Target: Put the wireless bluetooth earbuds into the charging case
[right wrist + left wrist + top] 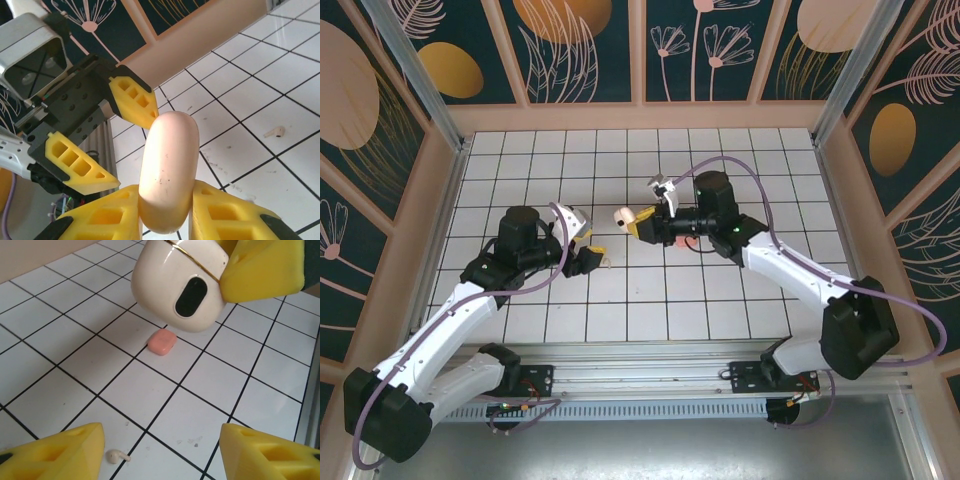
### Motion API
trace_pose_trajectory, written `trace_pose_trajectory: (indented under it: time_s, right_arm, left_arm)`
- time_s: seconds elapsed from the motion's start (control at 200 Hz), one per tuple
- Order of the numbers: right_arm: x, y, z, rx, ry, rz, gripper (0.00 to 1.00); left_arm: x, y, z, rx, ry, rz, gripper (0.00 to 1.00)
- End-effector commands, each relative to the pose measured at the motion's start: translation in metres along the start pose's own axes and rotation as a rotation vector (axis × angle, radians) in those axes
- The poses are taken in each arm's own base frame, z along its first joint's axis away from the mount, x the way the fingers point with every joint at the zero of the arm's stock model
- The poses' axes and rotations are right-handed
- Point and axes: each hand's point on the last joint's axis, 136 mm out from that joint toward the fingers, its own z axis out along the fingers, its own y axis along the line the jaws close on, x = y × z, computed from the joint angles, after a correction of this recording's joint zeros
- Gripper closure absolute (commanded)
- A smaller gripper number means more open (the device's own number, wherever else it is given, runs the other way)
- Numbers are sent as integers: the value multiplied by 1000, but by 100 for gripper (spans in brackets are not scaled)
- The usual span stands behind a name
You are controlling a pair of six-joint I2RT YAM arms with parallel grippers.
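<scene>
Right gripper (166,190) is clamping the beige case (169,150) off the floor; left gripper (161,450) is hovering spread and empty.
The case is hanging ahead of and above the left gripper, its lid seemingly shut. A pink case (161,342) is lying on the tiles beyond the left gripper, a beige bud (117,456) just beside one of its fingertips. Judging by this, bud pickup is coming: the left gripper is needing to shift sideways, drop and pinch it, and the lid is needing opening.

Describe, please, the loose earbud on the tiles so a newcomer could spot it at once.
On the white tiled table, look just ahead of the left gripper. The earbud lies by its finger: tiny, pale beige, stemmed, unlike the bigger pink pebble beyond and the case held aloft.
</scene>
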Motion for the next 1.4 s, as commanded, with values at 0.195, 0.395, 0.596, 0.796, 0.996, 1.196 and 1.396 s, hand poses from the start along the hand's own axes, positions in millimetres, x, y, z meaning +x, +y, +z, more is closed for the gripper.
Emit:
trace_pose_trajectory:
  time_s: [0.195,0.395,0.596,0.796,0.996,1.196,1.396]
  right_arm:
    - [3,23,-18,-59,-17,-375,75]
    - [18,35,-25,-105,24,-589,75]
    - [31,36,-27,-131,78,-749,75]
    - [39,34,-25,-160,125,-841,76]
    - [42,39,-18,-195,163,-878,76]
    - [41,45,-14,-233,160,-889,76]
    - [39,48,-8,-255,174,-890,76]
  left_arm:
    - [-19,-21,-3,123,-69,162,42]
    - [-19,-30,-5,168,-84,236,46]
    - [-18,-39,-7,217,-95,320,50]
    - [-18,-43,-9,231,-106,385,49]
    - [-16,-47,-7,268,-115,398,49]
    - [-12,-52,-5,309,-110,393,50]
    - [-14,-57,-5,338,-127,413,50]
